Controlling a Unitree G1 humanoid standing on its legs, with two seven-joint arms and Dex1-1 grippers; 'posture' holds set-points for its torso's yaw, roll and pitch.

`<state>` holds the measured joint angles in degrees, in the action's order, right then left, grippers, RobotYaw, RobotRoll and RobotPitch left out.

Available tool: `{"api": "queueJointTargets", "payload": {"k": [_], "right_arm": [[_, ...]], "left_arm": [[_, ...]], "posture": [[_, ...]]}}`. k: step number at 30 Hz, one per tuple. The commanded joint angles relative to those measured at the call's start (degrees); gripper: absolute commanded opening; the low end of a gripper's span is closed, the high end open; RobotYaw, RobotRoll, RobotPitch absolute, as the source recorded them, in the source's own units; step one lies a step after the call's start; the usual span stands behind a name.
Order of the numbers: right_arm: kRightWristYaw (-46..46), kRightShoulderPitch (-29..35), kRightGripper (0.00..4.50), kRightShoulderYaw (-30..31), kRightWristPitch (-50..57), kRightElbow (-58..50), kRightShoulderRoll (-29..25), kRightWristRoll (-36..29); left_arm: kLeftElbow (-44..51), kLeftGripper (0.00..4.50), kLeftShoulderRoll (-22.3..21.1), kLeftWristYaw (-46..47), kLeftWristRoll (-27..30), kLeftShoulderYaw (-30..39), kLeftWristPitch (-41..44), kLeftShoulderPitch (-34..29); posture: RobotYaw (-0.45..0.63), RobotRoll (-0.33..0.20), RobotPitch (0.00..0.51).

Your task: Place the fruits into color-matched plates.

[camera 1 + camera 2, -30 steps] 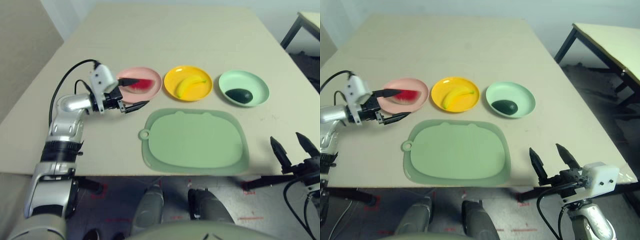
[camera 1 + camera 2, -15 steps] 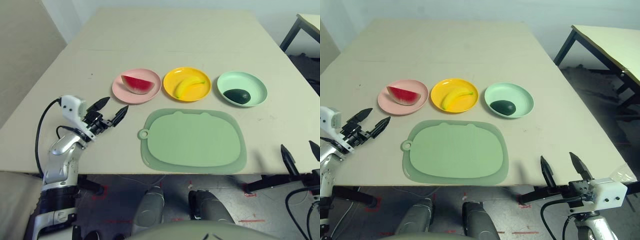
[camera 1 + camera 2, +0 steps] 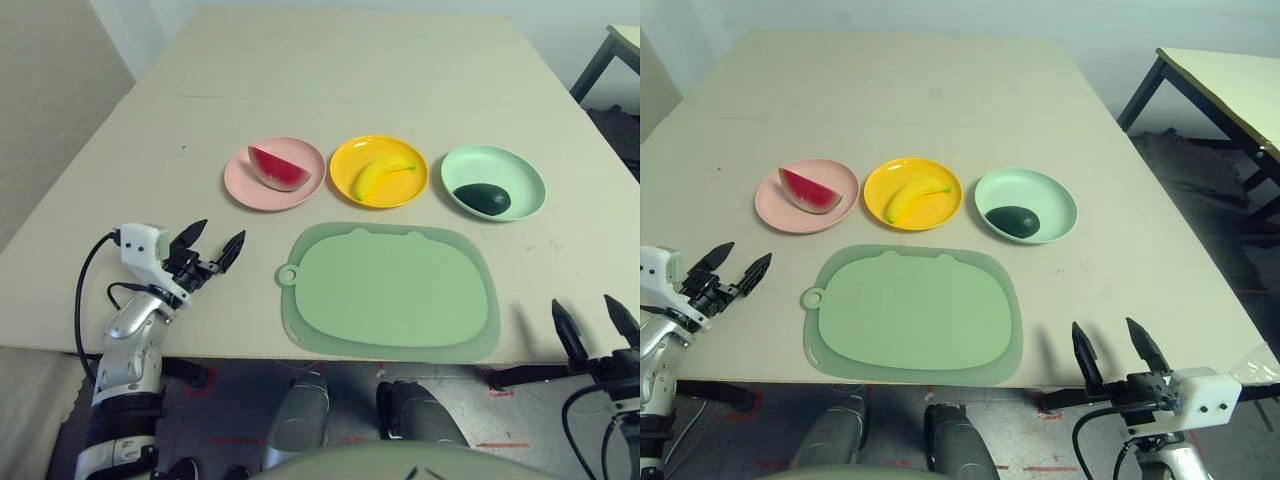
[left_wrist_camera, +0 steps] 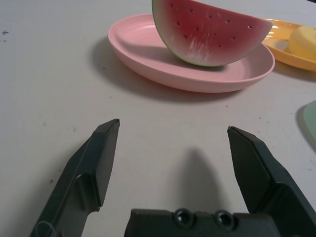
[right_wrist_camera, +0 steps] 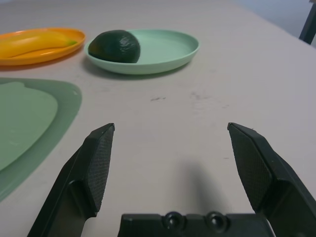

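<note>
Our left claw point(image 3: 214, 248) and right claw point(image 3: 1112, 345) are both wide apart, holding nothing. The watermelon point(image 3: 278, 167) sits ahead of the left claw in its pink plate point(image 3: 240, 180); we think nothing needs moving.

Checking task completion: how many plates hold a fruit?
3. Pale pink round plate at the robot's left holds the red watermelon wedge; bright yellow plate in the middle, the yellow banana; mint green plate on the right, the dark avocado. None hidden.
</note>
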<state>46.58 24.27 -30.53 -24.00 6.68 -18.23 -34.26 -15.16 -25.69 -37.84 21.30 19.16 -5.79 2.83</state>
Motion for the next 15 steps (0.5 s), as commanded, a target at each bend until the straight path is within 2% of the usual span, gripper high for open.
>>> {"api": "queueJointTargets", "payload": {"k": [1, 4, 7, 15], "right_arm": [[8.5, -1.7, 4.5, -1.4, -5.7, 5.5, -2.1, -2.1], [15.7, -2.3, 4.5, 0.1, -8.5, 8.2, -2.6, -2.9], [18.7, -3.3, 4.5, 0.5, -9.6, 10.4, -2.8, -2.8], [15.4, -7.0, 4.5, -1.8, -5.8, 11.6, -2.8, -5.2]], "left_arm": [[-4.3, 4.45, 0.3, 0.8, -0.6, 1.1, -1.6, -1.6], [-6.4, 4.45, 0.3, 0.9, -0.7, 1.4, -3.7, -2.3], [-8.2, 4.45, 0.4, 1.3, -0.5, 1.7, -5.2, -3.2], [-9.0, 4.45, 0.7, 2.2, 0.7, 2.9, -8.5, -7.2]], "posture": [[0.18, 0.0, 0.148], [0.2, 0.0, 0.144], [0.22, 0.0, 0.142], [0.28, 0.0, 0.142]]}}
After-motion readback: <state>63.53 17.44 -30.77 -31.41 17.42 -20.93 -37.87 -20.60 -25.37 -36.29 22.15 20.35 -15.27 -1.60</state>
